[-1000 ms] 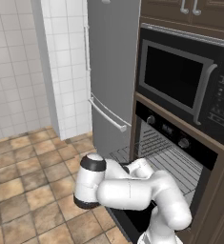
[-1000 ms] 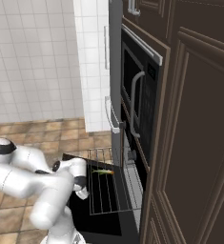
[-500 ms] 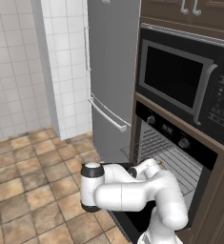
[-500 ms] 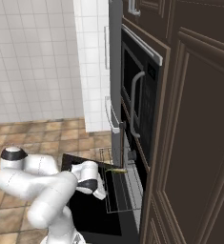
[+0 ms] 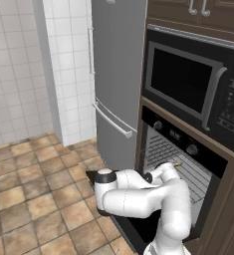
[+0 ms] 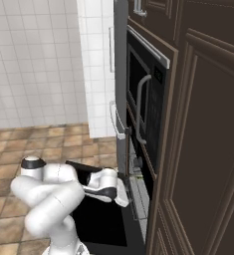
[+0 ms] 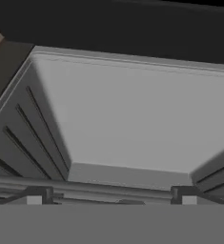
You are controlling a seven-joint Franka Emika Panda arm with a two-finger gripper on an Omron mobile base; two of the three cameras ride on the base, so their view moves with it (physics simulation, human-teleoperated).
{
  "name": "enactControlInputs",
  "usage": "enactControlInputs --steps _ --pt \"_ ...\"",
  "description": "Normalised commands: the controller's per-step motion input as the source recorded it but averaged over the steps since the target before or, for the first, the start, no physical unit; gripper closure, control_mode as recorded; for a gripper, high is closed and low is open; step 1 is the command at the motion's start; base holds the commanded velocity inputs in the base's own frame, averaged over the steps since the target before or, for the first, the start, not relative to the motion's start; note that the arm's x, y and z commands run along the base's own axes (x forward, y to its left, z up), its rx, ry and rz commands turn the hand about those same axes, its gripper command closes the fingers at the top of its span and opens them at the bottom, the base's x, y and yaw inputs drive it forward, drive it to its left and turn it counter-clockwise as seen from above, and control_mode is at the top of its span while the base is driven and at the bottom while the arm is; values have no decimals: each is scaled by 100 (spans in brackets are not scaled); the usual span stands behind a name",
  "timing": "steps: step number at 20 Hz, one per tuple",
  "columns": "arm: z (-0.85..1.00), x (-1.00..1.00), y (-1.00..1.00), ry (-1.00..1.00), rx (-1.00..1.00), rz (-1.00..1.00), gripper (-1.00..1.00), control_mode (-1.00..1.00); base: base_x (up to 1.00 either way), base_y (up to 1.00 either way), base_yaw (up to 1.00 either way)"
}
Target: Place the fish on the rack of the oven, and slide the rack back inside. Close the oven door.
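The oven (image 5: pixel 174 135) stands open, its door (image 6: pixel 97 220) lying flat and low over the floor. The rack (image 5: pixel 174 164) sits pushed into the grey cavity; in the hand view its front bar (image 7: pixel 108 187) runs across just ahead of my fingertips (image 7: pixel 37 195). The fish (image 5: pixel 178 163) is a small greenish sliver lying on the rack, seen again as the fish (image 6: pixel 137 175) just inside the opening. My gripper (image 5: pixel 164 172) is at the rack's front edge above the door, open, with nothing between its fingers. It shows too as the gripper (image 6: pixel 124 192).
A black microwave (image 5: pixel 188 84) sits directly above the oven. The tall grey fridge (image 5: pixel 116 74) stands just left of it with bar handles. Dark brown cabinet wood (image 6: pixel 203 149) frames the right side. Tiled floor (image 5: pixel 34 199) spreads to the left.
The arm has reached forward toward the oven. The rack, drawn out over the door a second ago with the fish on it, has slid back into the cavity.
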Motion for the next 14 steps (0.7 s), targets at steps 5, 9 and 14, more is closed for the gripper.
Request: enactControlInputs --steps 5,9,14 --pt "1 -8 -94 0 -1 0 -100 -100 0 0 0" --pt "23 -25 -71 0 0 0 -100 -100 0 0 0" --pt "82 -71 -32 -11 0 0 -100 -100 0 0 0"
